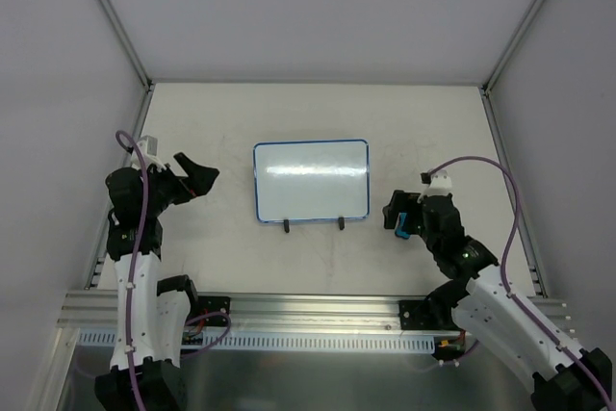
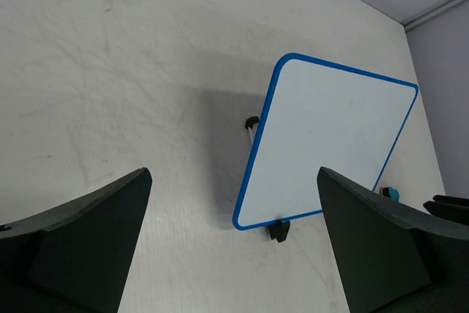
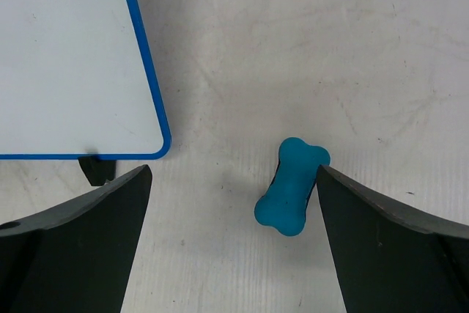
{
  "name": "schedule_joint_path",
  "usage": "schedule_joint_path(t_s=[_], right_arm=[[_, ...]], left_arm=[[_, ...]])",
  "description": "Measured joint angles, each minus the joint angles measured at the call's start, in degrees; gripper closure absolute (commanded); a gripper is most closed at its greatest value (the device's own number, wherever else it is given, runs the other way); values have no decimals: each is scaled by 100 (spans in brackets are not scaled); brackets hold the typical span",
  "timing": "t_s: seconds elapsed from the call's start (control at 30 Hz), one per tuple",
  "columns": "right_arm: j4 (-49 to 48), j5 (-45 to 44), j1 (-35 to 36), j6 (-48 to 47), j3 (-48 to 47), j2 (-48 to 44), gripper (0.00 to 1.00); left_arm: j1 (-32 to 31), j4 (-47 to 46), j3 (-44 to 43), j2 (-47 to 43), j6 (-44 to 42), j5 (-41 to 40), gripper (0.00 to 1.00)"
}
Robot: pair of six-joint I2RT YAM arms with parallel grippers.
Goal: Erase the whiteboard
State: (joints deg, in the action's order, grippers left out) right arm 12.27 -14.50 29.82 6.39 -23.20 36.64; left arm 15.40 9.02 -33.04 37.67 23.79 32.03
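Closing off-centre, the wide-open, empty right hand (image 3: pixel 233 174) could send the eraser (image 3: pixel 292 187) skidding. The whiteboard (image 1: pixel 311 180) stands mid-bench (image 1: pixel 433 122) at the eraser's 9 o'clock; the left hand (image 1: pixel 200 176) gapes empty at the board's 9 o'clock.

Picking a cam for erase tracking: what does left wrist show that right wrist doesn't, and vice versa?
Left wrist only: most of the whiteboard, three corners, the left black front foot. Right wrist only: the full blue eraser lying on the table between the fingers of the open right tool; left wrist catches just a sliver. Both: the board's blue frame, no writing visible, and open, empty fingers; the left tool is open too.
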Motion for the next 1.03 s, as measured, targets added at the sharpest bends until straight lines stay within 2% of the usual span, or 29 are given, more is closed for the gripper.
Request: schedule_joint_path(t_s=[0.3, 0.5, 0.8, 1.03], right_arm=[[-164, 0, 0, 0, 697, -1113, 1], [-275, 0, 0, 0, 704, -962, 1], [-280, 0, 0, 0, 704, -986, 1], [-304, 2, 0, 0, 706, -1027, 1]], left_arm=[[-2, 1005, -599, -144, -542, 505, 1], [-2, 1327, -756, -450, -962, 671, 1], [-107, 1445, -752, -501, -970, 363, 1], [-378, 1449, -730, -914, -990, 234, 1]])
